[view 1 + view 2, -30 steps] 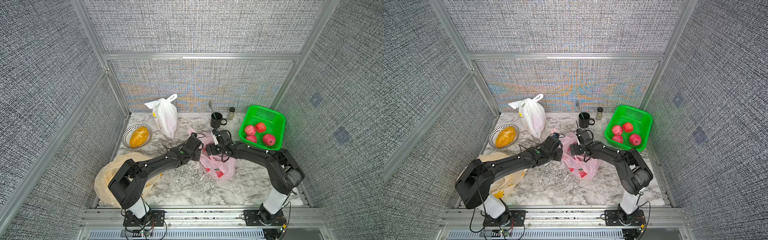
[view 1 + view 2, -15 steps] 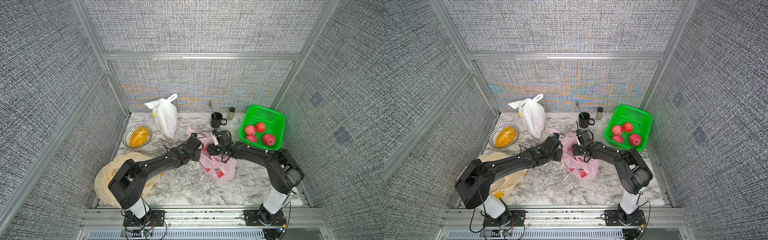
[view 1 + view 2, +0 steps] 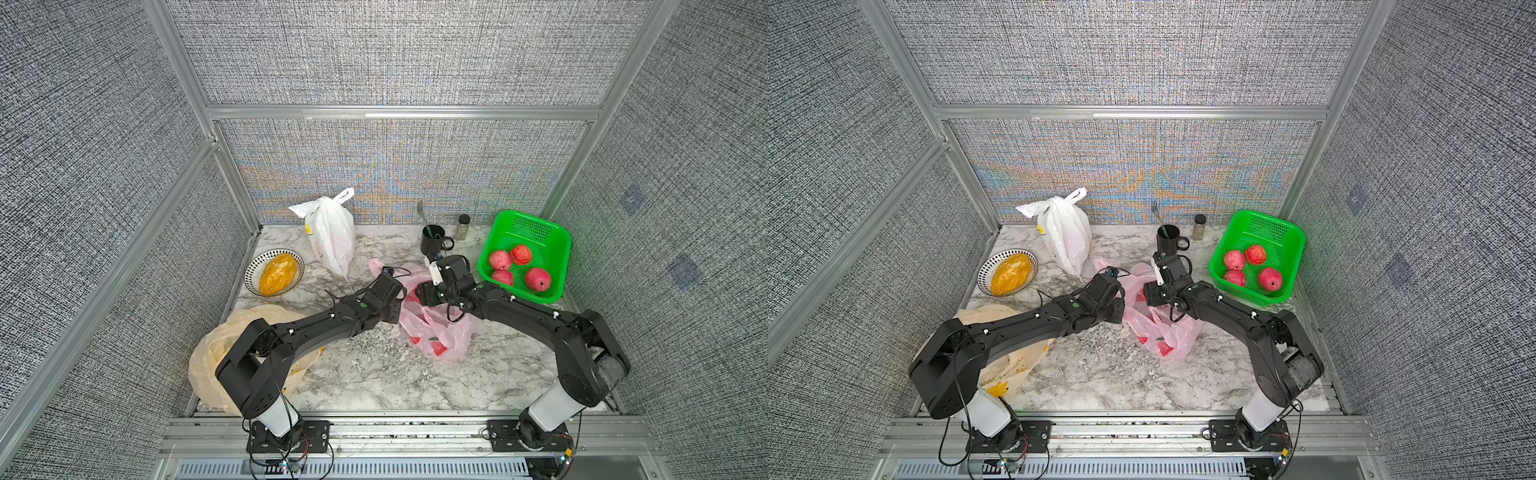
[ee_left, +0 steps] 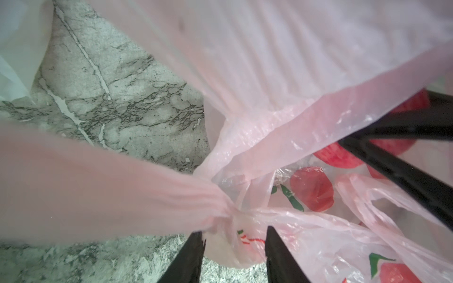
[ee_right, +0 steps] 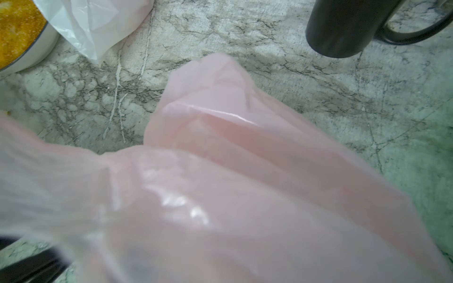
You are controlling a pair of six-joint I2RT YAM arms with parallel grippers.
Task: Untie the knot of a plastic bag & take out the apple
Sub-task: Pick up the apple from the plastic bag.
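My left gripper (image 4: 234, 232) stands part open at the pink bag (image 3: 440, 332), which lies in the middle of the marble table (image 3: 374, 374) in both top views, between my two wrists. My right gripper (image 3: 422, 295) reaches into the bag from the right of the frame, just left of the green basket (image 3: 530, 228). I judge the untying as good as done. The handles look loose and the mouth gapes, though I cannot say whether the bunched plastic beside my left fingers is a remnant of the knot. What is left is the apple (image 4: 338, 158). It sits inside the bag, red behind the film, with my right fingers (image 4: 397, 171) crossing in front of it. Whether those fingers have closed on it or only flank it I cannot tell. My right wrist view is about half veiled by blurred pink plastic, and in the top views my own arms cover the bag's mouth. The printed apples on the bag also make the real fruit hard to pick out.
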